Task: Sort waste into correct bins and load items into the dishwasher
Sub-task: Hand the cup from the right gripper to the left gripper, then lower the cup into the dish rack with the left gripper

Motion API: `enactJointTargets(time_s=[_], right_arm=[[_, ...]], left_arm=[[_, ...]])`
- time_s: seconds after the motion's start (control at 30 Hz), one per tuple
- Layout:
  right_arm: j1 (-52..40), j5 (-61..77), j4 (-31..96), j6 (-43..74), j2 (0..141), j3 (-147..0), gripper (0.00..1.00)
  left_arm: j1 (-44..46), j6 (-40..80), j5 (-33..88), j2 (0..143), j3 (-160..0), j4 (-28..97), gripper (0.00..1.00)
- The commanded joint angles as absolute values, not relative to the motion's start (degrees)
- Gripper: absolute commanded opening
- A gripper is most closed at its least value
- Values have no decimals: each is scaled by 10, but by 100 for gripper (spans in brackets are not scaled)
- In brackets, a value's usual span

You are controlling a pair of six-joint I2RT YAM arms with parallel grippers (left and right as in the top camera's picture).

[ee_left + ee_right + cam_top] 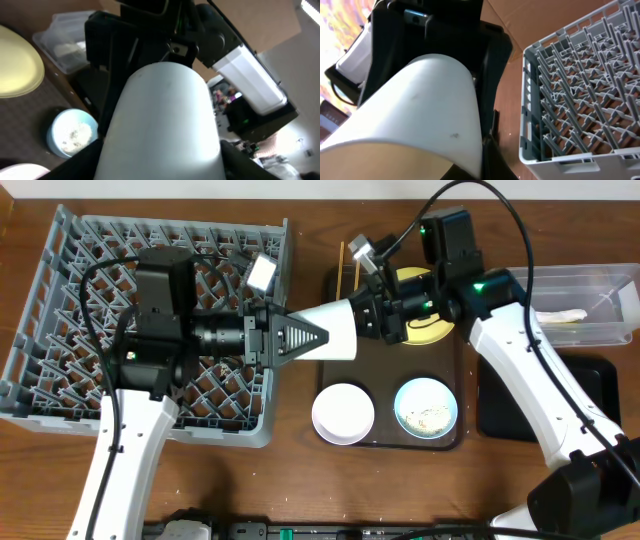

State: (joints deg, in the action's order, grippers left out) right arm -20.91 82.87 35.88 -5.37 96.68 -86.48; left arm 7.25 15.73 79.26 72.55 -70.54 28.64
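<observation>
The white cup hangs on its side between both arms, above the gap between the grey dish rack and the brown serving tray. My left gripper is closing on its left end; in the left wrist view the cup fills the space between my fingers. My right gripper grips its right end at the rim, as the right wrist view shows the cup. The yellow plate, white bowl and light blue bowl with rice scraps sit on the tray. The chopsticks lie at its far left. The green wrapper is out of view.
The brown serving tray lies at centre. The clear tub at far right holds a white crumpled piece. The flat black tray lies in front of it. The rack's corner shows in the right wrist view.
</observation>
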Motion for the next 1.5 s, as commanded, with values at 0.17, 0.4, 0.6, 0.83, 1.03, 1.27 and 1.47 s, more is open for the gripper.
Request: enactJointTargets(time_s=[0.17, 0.4, 0.6, 0.83, 1.03, 1.27, 1.47], right_arm=[[-217, 775, 354, -23, 957, -876, 36], [-161, 619, 394, 13, 942, -876, 62], [-100, 482, 476, 12, 903, -876, 65], [-95, 419, 528, 10, 885, -876, 70], [-98, 403, 531, 10, 885, -876, 72], [-98, 403, 541, 10, 885, -876, 73], [-100, 396, 542, 10, 885, -876, 75]], left_arm=[[76, 160, 783, 726, -715, 286, 46], [36, 144, 559, 709, -715, 421, 45], [-47, 136, 375, 661, -716, 536, 42], [-164, 253, 55, 617, -718, 655, 42], [-210, 282, 17, 645, -717, 669, 42], [-225, 289, -35, 724, -717, 667, 43], [-225, 293, -22, 793, -717, 650, 43]])
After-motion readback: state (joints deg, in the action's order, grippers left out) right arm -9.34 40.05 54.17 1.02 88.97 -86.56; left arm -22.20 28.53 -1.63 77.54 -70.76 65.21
